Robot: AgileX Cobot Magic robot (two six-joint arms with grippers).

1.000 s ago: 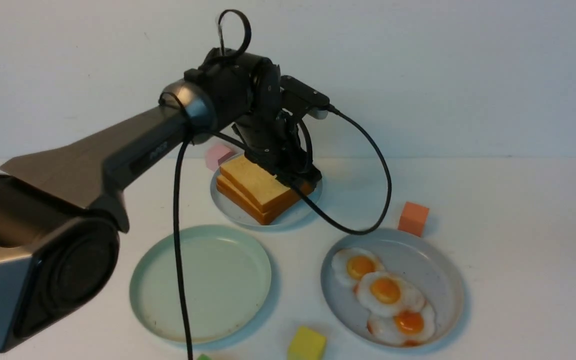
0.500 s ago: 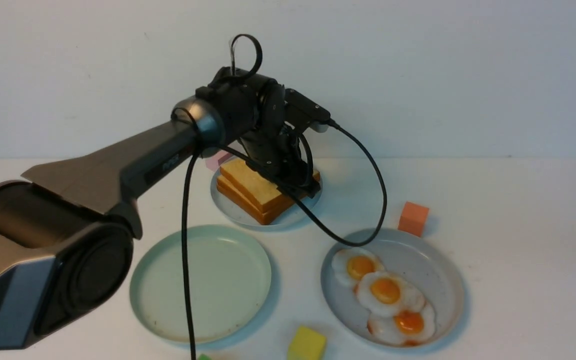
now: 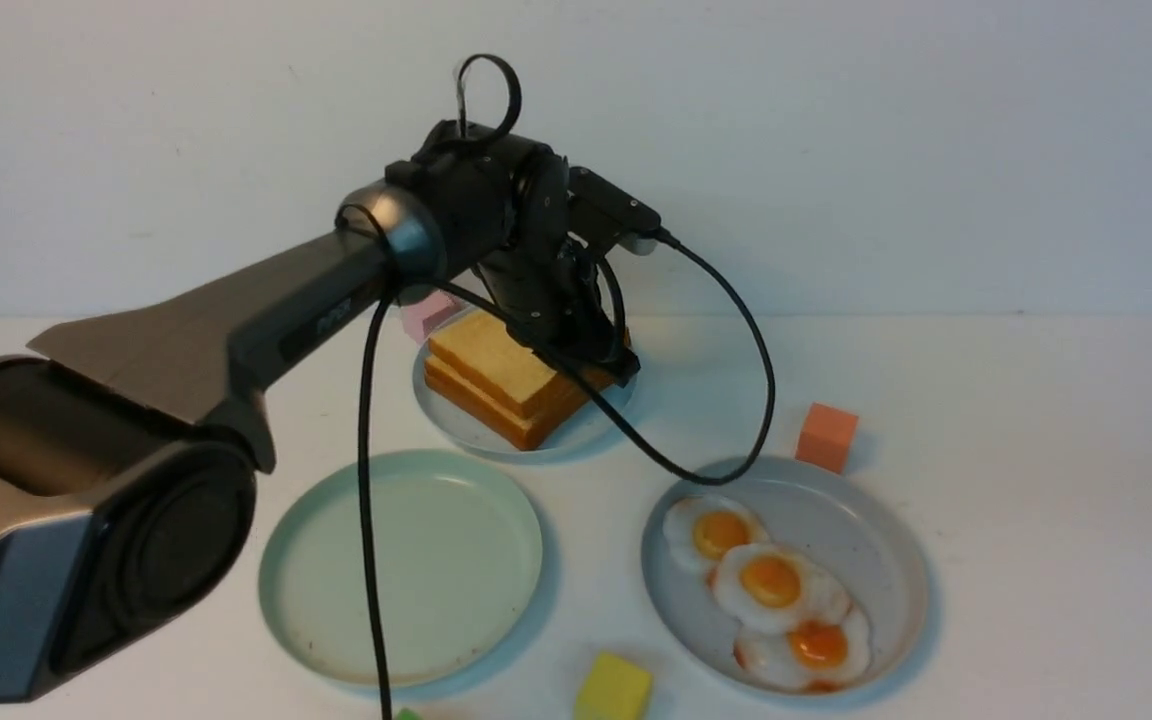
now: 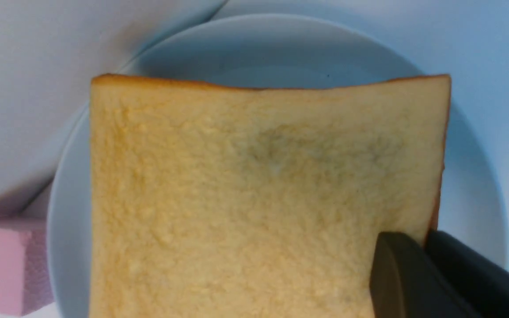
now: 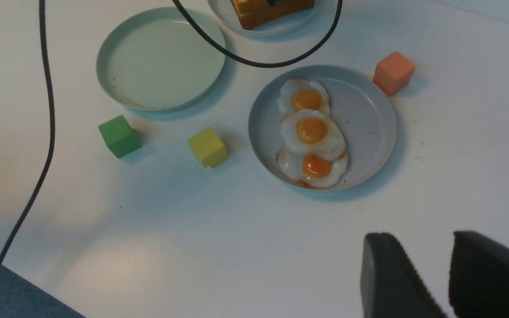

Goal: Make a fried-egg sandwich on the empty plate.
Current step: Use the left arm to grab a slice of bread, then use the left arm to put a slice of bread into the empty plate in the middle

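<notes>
Toast (image 3: pixel 492 362) flat, corner toward robot

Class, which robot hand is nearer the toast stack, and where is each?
Left. The left hand grips an edge of the top slice of the toast stack; the right hand hangs open over the table, beyond the egg plate from it.

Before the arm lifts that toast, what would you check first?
1. Left gripper pinched on the edge of the top toast slice: ok.
2. Only that slice caught, not the toast stack beneath: cannot tell.
3. Mint-green plate bare for the landing: ok.
4. Right gripper open, holding nothing, clear of the plates: ok.
5. Fried eggs ready on the grey-blue plate: ok, though they overlap.
</notes>
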